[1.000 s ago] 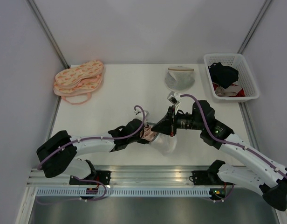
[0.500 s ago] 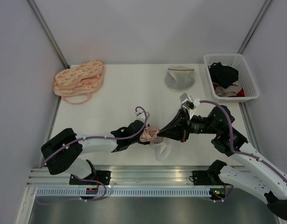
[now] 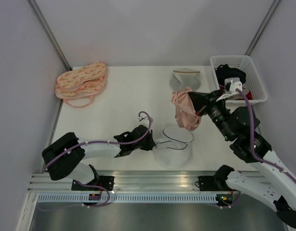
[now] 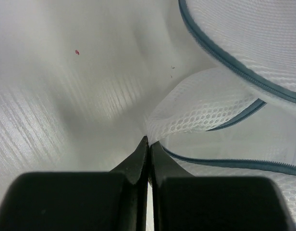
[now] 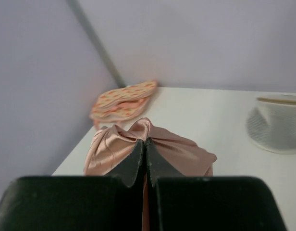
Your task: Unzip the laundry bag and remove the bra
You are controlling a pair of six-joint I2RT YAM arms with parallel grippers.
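The round, translucent white mesh laundry bag with a thin dark hoop rim (image 3: 173,153) stands on the table (image 3: 124,96) near its front edge. It is unzipped, its mouth gaping upward and its left edge pinched by the left gripper (image 4: 148,144). The small pale pink soft-fabric bra (image 3: 184,113) hangs bunched from the closed right gripper (image 5: 145,144), in the air just beyond the bag.

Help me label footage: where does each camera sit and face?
Top external: overhead behind bases, looking down on white table; both arms show.
Left wrist: along shut left gripper pinching translucent white mesh laundry bag.
Right wrist: raised, facing far-left corner; shut right gripper holds pale pink fabric bra.
Shared: top and right wrist show bra.
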